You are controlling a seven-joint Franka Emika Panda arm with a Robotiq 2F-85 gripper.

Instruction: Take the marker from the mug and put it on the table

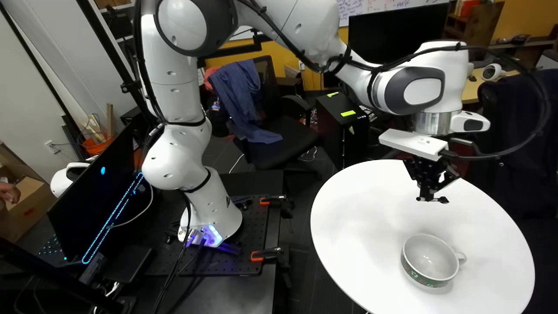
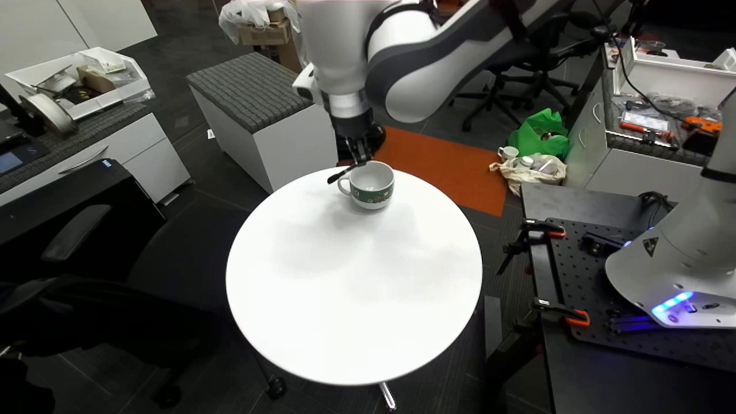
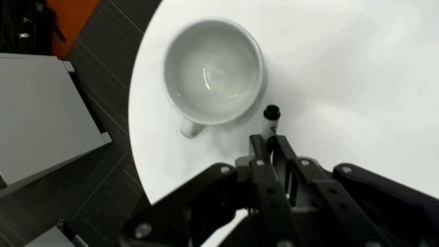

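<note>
Wrist view: the gripper (image 3: 270, 139) is holding the marker (image 3: 271, 125), its fingers (image 3: 286, 150) nearly closed, only the marker separating them. Left of the marker, the mug (image 3: 214, 72) is standing upright on the table (image 3: 343, 96). In both exterior views, the marker is hanging, apparently clear of the table.

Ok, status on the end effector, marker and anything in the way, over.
End effector shut on marker. Marker out of mug, held above table, not yet placed. Possible obstacle: the mug, upright on table.

Smooth plastic is seen on the marker (image 3: 270, 123) between matt fingers (image 3: 285, 148), glossy glaze on the mug (image 3: 212, 73) beside and below.
</note>
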